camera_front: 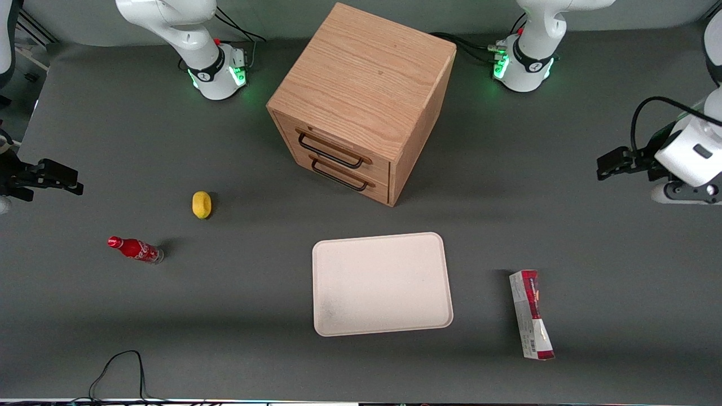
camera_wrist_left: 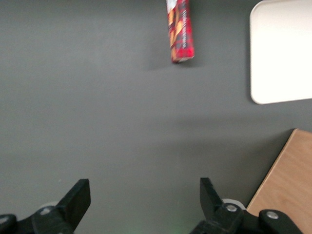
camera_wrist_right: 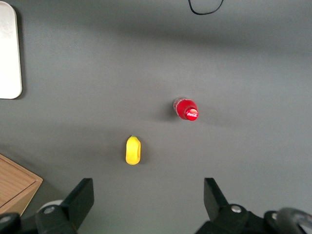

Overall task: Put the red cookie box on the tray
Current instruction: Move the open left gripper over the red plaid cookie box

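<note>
While the working arm hung high at its own end of the table, its gripper hovered above bare cloth with the fingers spread wide and nothing between them, which looked to me like a reach already under way. The red cookie box lay flat on the table, nearer the front camera than the gripper and well apart from it, its long side running roughly along the tray's short edge. The tray sat beside it toward the middle, empty, with a strip of table between the two, so the carry should be short. Farther from the camera stood the wooden drawer cabinet, both drawers closed. A yellow lemon-like object and a small red cola bottle lay toward the parked arm's end, clear of the likely path.
</note>
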`<state>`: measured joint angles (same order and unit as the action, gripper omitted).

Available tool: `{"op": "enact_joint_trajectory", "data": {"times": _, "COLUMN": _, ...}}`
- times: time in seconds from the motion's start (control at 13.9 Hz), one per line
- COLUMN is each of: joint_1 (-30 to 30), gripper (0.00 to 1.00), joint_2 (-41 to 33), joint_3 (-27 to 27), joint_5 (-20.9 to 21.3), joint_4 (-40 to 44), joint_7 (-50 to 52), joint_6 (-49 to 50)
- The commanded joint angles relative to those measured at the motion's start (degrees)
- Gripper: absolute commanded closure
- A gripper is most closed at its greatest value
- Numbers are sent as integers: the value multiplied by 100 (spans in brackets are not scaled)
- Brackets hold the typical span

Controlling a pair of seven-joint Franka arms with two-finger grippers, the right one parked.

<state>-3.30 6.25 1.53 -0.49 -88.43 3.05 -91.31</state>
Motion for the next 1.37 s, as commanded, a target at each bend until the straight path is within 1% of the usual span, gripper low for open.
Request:
{"op": "enact_joint_trajectory", "data": {"times": 0.0, "joint_1": -442, "gripper": 0, "joint_2": 980, "joint_3": -39, "joint_5": -38, "joint_4": 1281, "joint_7": 721, "joint_6": 174}}
{"op": "enact_joint_trajectory", "data": {"times": 0.07, "joint_1": -556, "gripper": 0, "joint_2": 1235, "joint_3": -39, "joint_5": -38, "joint_4": 1615, "joint_7": 837, "joint_6": 227}}
{"op": "enact_joint_trajectory", "data": {"times": 0.14, "joint_1": -688, "gripper": 0, "joint_2": 1708, "joint_3": -39, "joint_5": -30, "joint_4": 2245, "joint_7": 934, "joint_6": 305}}
{"op": "enact_joint_trajectory", "data": {"times": 0.36, "joint_1": -654, "gripper": 0, "joint_2": 2676, "joint_3": -48, "joint_5": -21, "joint_4": 3601, "joint_7": 917, "joint_6": 569}}
{"op": "enact_joint_trajectory", "data": {"times": 0.43, "joint_1": -619, "gripper": 0, "joint_2": 2906, "joint_3": -56, "joint_5": -21, "joint_4": 3883, "joint_7": 891, "joint_6": 613}}
{"op": "enact_joint_trajectory", "data": {"times": 0.86, "joint_1": -338, "gripper": 0, "joint_2": 3250, "joint_3": -100, "joint_5": -3, "joint_4": 3948, "joint_7": 820, "joint_6": 184}}
{"op": "enact_joint_trajectory", "data": {"times": 1.29, "joint_1": -399, "gripper": 0, "joint_2": 3479, "joint_3": -92, "joint_5": 14, "joint_4": 3860, "joint_7": 925, "joint_6": -221}}
